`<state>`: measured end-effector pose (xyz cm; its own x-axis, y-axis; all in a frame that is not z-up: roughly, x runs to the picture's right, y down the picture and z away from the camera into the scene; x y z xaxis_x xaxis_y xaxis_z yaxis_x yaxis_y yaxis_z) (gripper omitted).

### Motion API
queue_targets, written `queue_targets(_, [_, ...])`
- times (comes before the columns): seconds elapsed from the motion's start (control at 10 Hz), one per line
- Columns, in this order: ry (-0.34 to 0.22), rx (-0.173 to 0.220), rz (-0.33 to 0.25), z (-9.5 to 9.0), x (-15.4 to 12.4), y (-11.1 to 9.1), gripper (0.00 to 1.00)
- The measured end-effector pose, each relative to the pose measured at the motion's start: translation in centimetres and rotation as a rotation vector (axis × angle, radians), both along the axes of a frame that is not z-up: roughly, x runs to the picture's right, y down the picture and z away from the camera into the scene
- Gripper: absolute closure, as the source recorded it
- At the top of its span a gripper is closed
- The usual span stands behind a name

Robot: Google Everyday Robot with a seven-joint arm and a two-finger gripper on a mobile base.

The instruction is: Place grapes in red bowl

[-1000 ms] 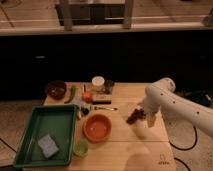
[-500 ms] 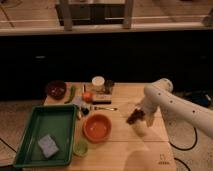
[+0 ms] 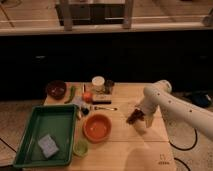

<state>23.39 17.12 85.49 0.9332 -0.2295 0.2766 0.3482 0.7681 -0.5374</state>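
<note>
A green tray [image 3: 26, 131] lies at the left end of the light wooden surface [image 3: 142, 150], with a blue-grey sponge [image 3: 48, 145] resting in its near part. Behind the tray, by the far left corner, stands a small dark maroon bowl [image 3: 56, 89], and just to its right lies a slim green vegetable [image 3: 71, 94], set at an angle. A small light-green cup [image 3: 80, 147] sits just beside the tray's near right corner. Just right of the tray and behind the cup is the red bowl [image 3: 97, 128], upright, with nothing visible inside it. Farther back are a small orange item [image 3: 88, 96], a jar with a white lid [image 3: 98, 83] and a dark container [image 3: 109, 86] touching or nearly touching the jar. A slim utensil [image 3: 103, 107] lies between this group and the red bowl. To the right of the red bowl and clearly apart from it are the grapes [image 3: 132, 118], a dark lumpy cluster outside the bowl. The gripper [image 3: 138, 116] is open beside the grapes over the right part of the surface. The white arm [image 3: 172, 106] slopes in from the right edge, its rounded joint highest above the gripper.
</note>
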Motion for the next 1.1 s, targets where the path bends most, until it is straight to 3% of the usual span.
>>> queue_targets(1.1, [-0.039, -0.027, 0.005, 1.5, 0.1, 1.1, 0.23])
